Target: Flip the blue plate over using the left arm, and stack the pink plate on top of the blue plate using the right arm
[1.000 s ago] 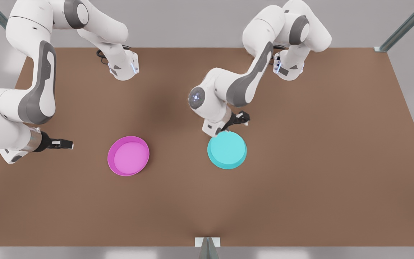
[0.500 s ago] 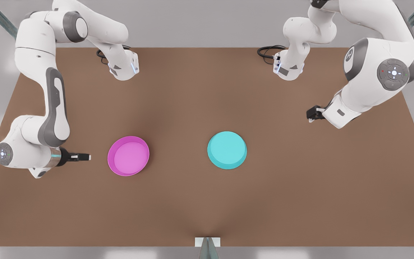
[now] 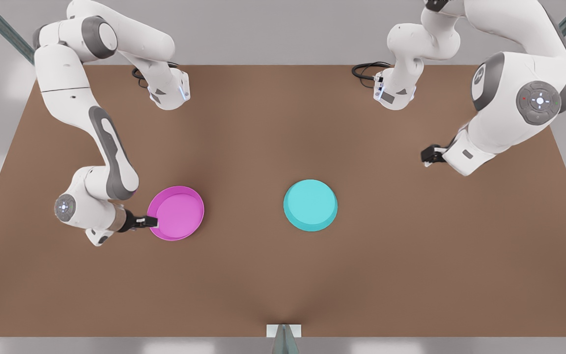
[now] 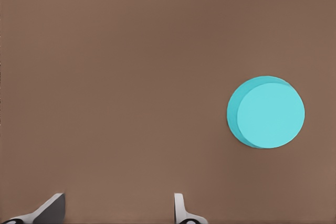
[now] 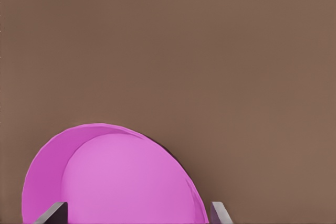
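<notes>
Plates, two, on brown bench (image 3: 283, 275); arms, two

Item 1, pink plate (image 3: 176, 213): on the front view's left half of the bench, rim up, hollow side showing. Round, so no long axis and no heading; only which face is up matters. Lies flat.

Item 2, blue plate (image 3: 310, 205): on the front view's right of the pink plate, well apart from it, nearer the bench's middle. Smooth flat face up with the side wall sloping down to the bench, so it reads as base-up, that is, already turned over. Also round, no long axis.

Item 3, right gripper (image 3: 151, 222): at the pink plate's rim on the side away from the blue plate, reaching in low and roughly level. In the right wrist view the fingers (image 5: 52, 214) stand wide, one over the plate's inside, the other just outside its rim, the near part of the plate (image 5: 121, 182) between them. The plate lies directly ahead of this gripper, touching or all but touching; contact cannot be told.

Item 4, left gripper (image 3: 426, 156): off at the front view's right edge of the bench, well apart from both plates, waiting. Its fingers (image 4: 181, 211) stand apart and empty in the left wrist view, blue plate (image 4: 266, 112) far off.

Judgement: flip appears done; stacking remains. Deciding relation: the right arm is the nearer to the pink plate, and the carry runs from there toward the front view's right, onto the blue plate
</notes>
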Available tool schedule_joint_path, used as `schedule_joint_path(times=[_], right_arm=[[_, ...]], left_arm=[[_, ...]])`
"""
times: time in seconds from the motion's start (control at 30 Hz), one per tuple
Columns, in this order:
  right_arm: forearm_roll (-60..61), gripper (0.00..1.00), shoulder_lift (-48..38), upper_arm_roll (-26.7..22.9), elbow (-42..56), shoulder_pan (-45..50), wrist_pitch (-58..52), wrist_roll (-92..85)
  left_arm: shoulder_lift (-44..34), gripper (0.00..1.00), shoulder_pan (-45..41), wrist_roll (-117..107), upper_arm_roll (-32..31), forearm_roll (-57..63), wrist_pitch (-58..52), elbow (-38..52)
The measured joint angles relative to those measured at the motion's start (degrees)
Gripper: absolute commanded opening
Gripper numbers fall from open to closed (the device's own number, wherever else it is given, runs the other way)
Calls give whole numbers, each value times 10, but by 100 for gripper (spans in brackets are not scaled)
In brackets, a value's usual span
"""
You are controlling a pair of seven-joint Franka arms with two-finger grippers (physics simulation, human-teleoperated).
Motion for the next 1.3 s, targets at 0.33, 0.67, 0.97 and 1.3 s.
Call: schedule_joint_path(times=[0.33, 0.67, 0.97, 1.3], right_arm=[[-21, 100, 40, 131, -61, -176, 117, -9], [-33, 100, 83, 158, -74, -196, 157, -9], [-55, 100, 91, 168, -79, -203, 159, -11], [-96, 100, 80, 188, -142, -233, 177, -9]], left_arm=[[0, 100, -5, 1, -1, -5, -17, 0], [0, 100, -3, 3, -3, -5, -12, 1], [0, 100, -7, 2, -3, -1, -13, 1], [13, 100, 4, 3, 1, -39, -7, 18]])
